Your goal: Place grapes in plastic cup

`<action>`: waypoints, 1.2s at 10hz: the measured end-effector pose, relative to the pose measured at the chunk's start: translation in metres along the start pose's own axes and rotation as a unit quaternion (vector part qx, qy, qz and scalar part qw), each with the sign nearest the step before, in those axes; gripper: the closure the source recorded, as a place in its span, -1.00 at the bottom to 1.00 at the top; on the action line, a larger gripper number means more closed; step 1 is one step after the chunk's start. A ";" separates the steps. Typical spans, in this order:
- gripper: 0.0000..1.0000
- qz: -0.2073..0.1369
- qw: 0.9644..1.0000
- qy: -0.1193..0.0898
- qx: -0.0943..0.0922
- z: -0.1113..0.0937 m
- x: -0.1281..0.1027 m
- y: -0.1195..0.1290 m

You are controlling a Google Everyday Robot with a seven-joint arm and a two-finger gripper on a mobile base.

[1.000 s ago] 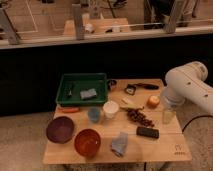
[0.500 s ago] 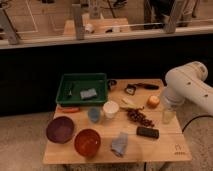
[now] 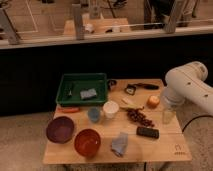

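Dark reddish-purple grapes [image 3: 140, 118]; blue-grey plastic cup [image 3: 93, 115]; green tray [image 3: 82, 76]; orange-red bowl [image 3: 87, 142].

- My white robot arm [image 3: 187, 87] bends over the wooden table's [image 3: 160, 147] right edge; its open gripper is in view.
- Grapes [image 3: 140, 118] lie right of the white cup [image 3: 110, 109].
- The blue-grey plastic cup [image 3: 93, 115] stands just left of it.

Clearance round plastic cup [image 3: 93, 115] | right: white cup [image 3: 110, 109] just beside, blocks you | behind: green tray [image 3: 81, 80] near | front: orange-red bowl [image 3: 87, 141] near | left: carrot near, purple bowl beyond | far right: white arm [image 3: 190, 87]; gripper in view
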 end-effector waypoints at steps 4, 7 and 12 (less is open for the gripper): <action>-0.60 0.000 1.000 0.000 0.000 0.000 0.000 0.000; -0.60 0.006 1.000 -0.008 0.005 0.003 -0.001 -0.003; -0.60 0.048 0.998 -0.039 0.008 0.031 -0.032 -0.017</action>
